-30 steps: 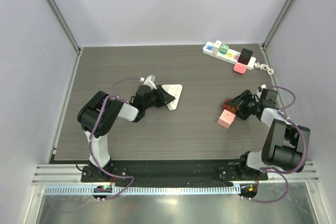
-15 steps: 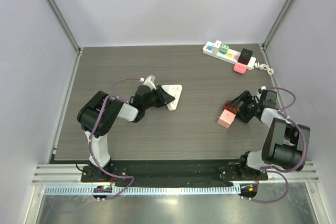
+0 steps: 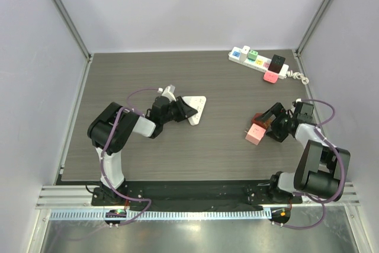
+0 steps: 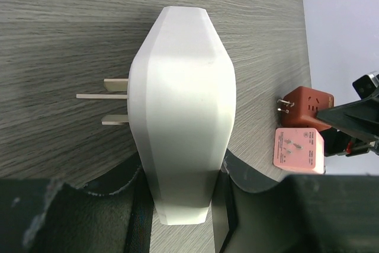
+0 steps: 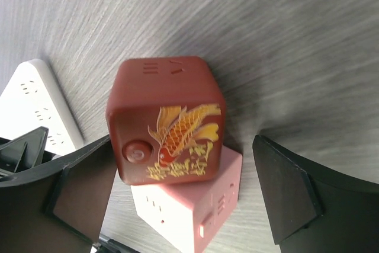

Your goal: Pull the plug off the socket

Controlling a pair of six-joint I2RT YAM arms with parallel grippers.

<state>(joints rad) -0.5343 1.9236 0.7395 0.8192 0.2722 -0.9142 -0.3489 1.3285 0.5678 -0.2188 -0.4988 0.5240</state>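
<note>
My left gripper [image 3: 185,109] [image 4: 182,173] is shut on the narrow end of a white socket adapter [image 3: 198,106] [image 4: 182,117], which is held up off the table with its three metal prongs pointing left in the left wrist view. A red cube plug [image 3: 257,118] [image 5: 166,119] with a gold carp picture rests on the table against a pink cube socket [image 3: 255,134] [image 5: 189,205]. My right gripper [image 3: 265,124] [image 5: 183,146] stands open around the red cube. One finger is close beside it and the other is well clear.
A white power strip [image 3: 260,62] with coloured plugs and a coiled cable [image 3: 299,78] lies at the back right by the wall. The enclosure walls stand on three sides. The two arms face each other across the middle of the table.
My right jaws have spread wide and let go of the red cube plug, which stays beside the pink cube. The left gripper and white adapter have not moved.
</note>
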